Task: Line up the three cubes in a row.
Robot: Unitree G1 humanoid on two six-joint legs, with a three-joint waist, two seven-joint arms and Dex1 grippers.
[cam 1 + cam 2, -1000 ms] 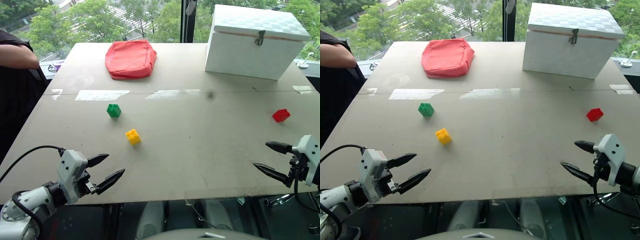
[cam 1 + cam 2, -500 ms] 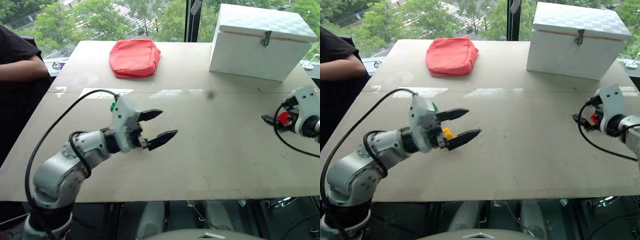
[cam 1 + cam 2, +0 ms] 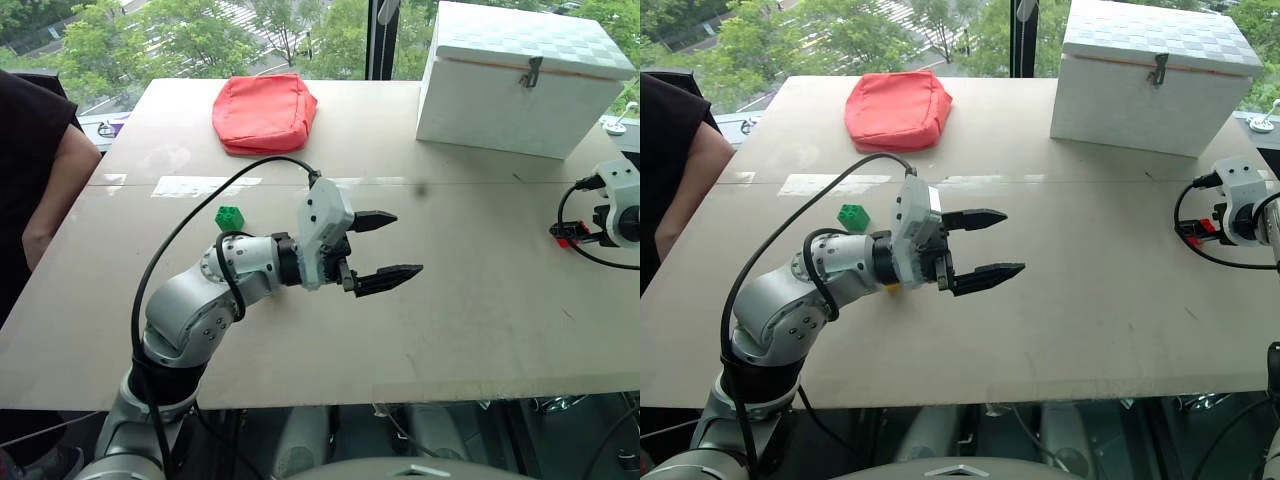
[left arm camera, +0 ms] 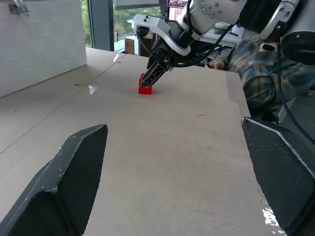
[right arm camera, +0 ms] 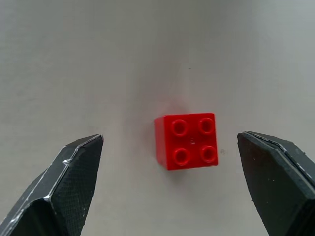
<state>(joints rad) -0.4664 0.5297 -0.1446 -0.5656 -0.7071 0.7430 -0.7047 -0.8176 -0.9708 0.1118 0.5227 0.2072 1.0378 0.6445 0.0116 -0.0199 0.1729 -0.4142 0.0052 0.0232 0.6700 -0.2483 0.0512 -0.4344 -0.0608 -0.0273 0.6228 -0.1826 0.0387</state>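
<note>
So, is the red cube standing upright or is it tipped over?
Upright: the red cube sits flat on the table, its four studs facing up.

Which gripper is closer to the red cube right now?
Right. The right gripper hangs open just above the red cube; the left gripper is open over mid-table, far off.
</note>
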